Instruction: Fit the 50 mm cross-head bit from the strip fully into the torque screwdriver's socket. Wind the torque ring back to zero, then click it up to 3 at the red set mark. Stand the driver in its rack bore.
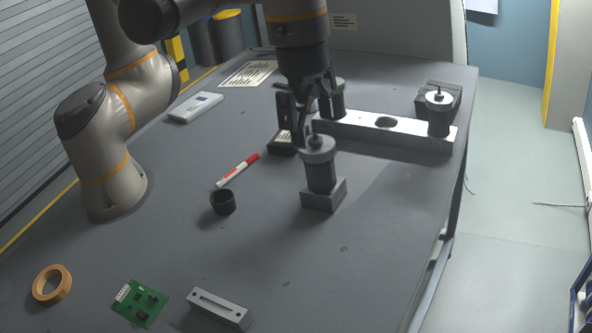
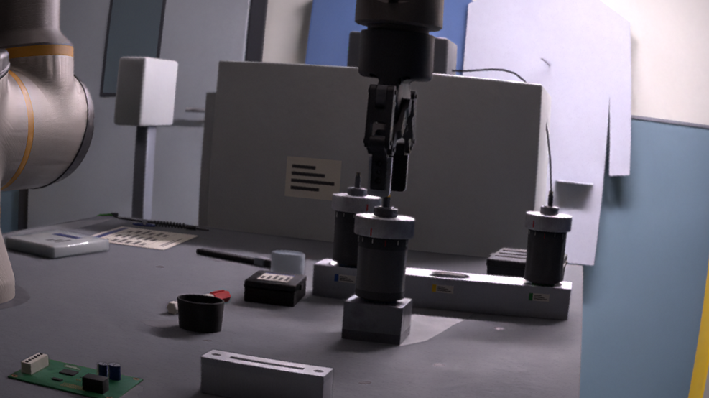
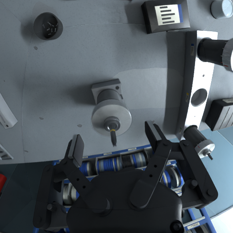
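Note:
Mid-bench, the torque screwdriver stands upright in a small grey square base, a dark bit sticking up from its socket. My gripper hangs open and empty just above the driver, its fingers either side of the bit. Behind the driver lies the pale rack with an empty middle bore and another driver at each end. A red set mark shows on the driver's ring.
Behind the work stands a grey cabinet. A black bit box, a red-capped marker and a black cup lie left of the driver. Nearer are a slotted grey block, a circuit board and a tape roll.

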Tool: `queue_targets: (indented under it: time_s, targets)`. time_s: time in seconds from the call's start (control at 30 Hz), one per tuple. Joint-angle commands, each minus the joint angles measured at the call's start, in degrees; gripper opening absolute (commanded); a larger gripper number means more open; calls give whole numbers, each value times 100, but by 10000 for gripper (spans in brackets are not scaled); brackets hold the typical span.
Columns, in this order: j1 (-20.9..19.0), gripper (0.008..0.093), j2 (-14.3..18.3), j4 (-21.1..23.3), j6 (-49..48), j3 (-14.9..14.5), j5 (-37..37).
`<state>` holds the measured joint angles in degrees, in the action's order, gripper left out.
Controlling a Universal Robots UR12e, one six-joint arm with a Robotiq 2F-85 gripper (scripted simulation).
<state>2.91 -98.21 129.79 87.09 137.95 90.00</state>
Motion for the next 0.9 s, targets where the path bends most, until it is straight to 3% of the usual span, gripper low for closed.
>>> queue_targets:
  time_s: [0.0, 0.87]
  targets:
    - [0, 934, 11, 20, 0, 5, 0]
    - [0, 934, 232, 374, 0, 137, 0]
